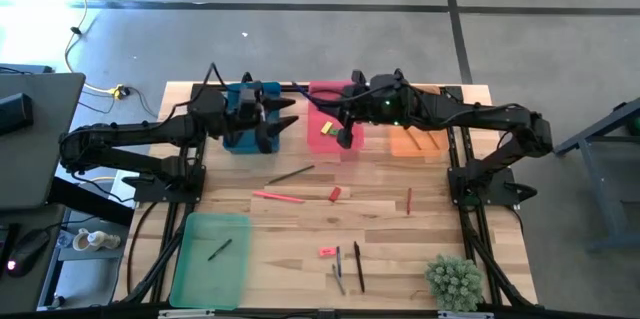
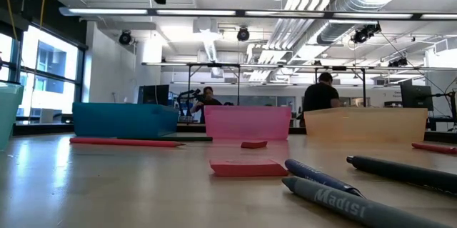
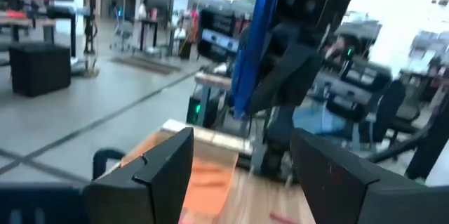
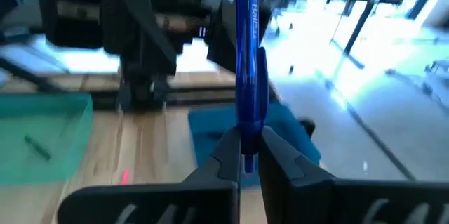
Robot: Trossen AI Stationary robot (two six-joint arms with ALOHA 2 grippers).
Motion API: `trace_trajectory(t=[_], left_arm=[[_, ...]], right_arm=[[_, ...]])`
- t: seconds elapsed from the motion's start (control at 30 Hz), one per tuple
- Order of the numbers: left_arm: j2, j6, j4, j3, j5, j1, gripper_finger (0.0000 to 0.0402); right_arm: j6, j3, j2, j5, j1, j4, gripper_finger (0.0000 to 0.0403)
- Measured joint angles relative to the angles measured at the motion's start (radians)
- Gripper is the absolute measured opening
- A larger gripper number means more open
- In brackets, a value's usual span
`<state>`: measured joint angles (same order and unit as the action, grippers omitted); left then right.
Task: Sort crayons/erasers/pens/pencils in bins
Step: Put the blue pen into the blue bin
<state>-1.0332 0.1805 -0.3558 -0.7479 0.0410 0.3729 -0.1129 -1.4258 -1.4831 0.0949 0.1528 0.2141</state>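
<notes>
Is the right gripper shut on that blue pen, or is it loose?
Shut on it. In the right wrist view the right gripper has both fingers pressed against the blue pen, which stands up between them.

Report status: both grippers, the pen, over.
Right gripper shut on blue pen, above pink bin. Left gripper open, empty, over blue bin. Nothing in the way.

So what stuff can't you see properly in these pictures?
- Inside the blue bin: high view, the left gripper and its arm cover it.
- Inside the pink bin and orange bin: low view, their walls hide the contents.
- Top of the blue pen clamped in the right gripper: right wrist view, cut off by the edge.
- Thin stick in the green bin: high view, too small to name.
</notes>
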Motion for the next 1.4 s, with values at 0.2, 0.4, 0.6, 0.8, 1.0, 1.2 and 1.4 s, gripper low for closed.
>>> trace_trajectory(t=[0.2,0.4,0.6,0.8,1.0,1.2,1.4], left_arm=[[0.000,0.004,-0.096,0.000,0.000,0.000,0.0227],[0.000,0.004,-0.123,0.000,-0.036,0.000,0.0227],[0.000,0.003,-0.123,0.000,-0.053,0.001,0.0227],[0.000,0.000,-0.120,0.000,-0.065,0.002,0.0191],[0.000,-0.005,-0.117,0.000,-0.083,0.002,0.0110],[0.000,-0.027,-0.114,0.000,-0.083,0.002,0.0030],[-0.001,-0.030,-0.109,0.000,-0.106,0.002,0.0015]], right_arm=[[-0.001,0.000,-0.011,0.000,0.000,-0.051,0.0005],[0.001,0.000,-0.053,-0.058,0.001,-0.073,0.0005],[0.000,0.000,-0.108,-0.072,0.005,-0.090,0.0005],[-0.011,0.000,-0.122,-0.073,0.011,-0.101,0.0005],[0.000,0.000,-0.123,-0.075,0.025,-0.102,0.0005],[0.001,0.000,-0.123,-0.084,0.031,-0.095,0.0014],[-0.024,0.000,-0.123,-0.084,0.031,-0.084,0.0047]])
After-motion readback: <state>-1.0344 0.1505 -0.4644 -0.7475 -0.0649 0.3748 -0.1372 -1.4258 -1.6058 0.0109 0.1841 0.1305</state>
